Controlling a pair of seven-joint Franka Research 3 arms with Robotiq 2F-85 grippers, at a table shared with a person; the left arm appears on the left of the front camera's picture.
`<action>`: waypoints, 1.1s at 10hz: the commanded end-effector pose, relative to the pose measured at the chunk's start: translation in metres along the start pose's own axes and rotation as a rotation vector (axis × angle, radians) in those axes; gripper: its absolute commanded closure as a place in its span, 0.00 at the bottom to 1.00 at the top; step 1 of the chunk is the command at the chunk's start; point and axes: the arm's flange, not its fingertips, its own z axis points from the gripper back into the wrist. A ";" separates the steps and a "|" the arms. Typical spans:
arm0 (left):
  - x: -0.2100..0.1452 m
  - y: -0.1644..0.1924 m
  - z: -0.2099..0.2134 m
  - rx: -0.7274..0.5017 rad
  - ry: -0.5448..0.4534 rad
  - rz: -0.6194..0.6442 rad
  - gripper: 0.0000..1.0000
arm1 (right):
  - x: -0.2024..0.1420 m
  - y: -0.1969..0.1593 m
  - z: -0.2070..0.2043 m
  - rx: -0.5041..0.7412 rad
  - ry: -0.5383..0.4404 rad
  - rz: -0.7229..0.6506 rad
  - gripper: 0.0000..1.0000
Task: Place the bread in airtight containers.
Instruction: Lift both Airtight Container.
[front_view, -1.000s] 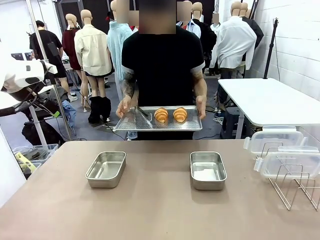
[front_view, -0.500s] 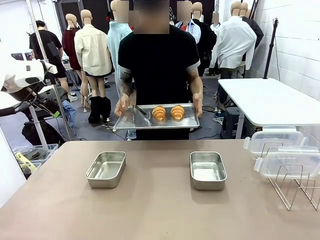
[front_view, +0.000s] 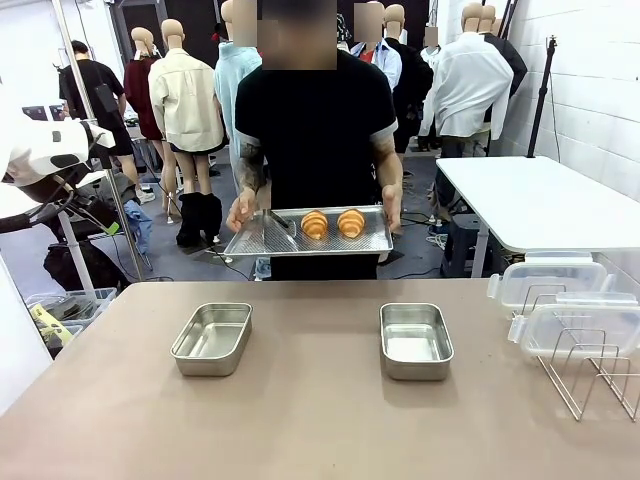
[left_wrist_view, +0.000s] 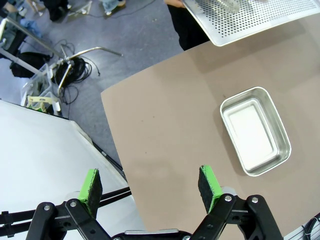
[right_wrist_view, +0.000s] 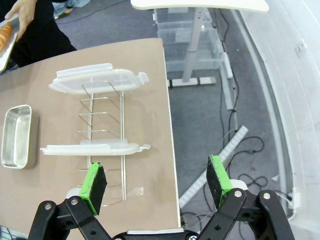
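Two golden-brown bread rolls (front_view: 315, 224) (front_view: 351, 222) lie side by side on a perforated steel tray (front_view: 262, 241). A person holds the tray in both hands beyond the table's far edge. Two open steel containers stand on the table, one at the left (front_view: 212, 338) and one at the right (front_view: 416, 340). My left gripper (left_wrist_view: 150, 185) hangs open high above the table's left edge, with the left container (left_wrist_view: 255, 131) off to one side of it. My right gripper (right_wrist_view: 156, 182) is open above the table's right edge. From there the right container (right_wrist_view: 20, 136) and a bit of bread (right_wrist_view: 4, 32) show.
Two clear snap lids (front_view: 555, 283) (front_view: 580, 325) rest on a wire rack (front_view: 590, 375) at the table's right side; they also show as lids (right_wrist_view: 97, 80) (right_wrist_view: 95, 148) from the right wrist. Metal tongs (front_view: 283, 222) lie on the tray. A white side table (front_view: 540, 200) stands beyond at the right.
The person has lifted the tray slightly and shifted it a little to the left. Both grippers stay open and still.
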 end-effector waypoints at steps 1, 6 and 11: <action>-0.003 0.002 0.001 0.006 0.003 -0.015 0.00 | -0.003 -0.001 -0.002 0.011 0.007 0.003 0.00; -0.003 0.002 0.001 0.006 0.003 -0.015 0.00 | -0.003 -0.001 -0.002 0.011 0.007 0.003 0.00; 0.081 -0.078 -0.020 -0.014 0.046 -0.013 0.00 | 0.063 0.155 -0.006 0.035 0.173 0.190 0.00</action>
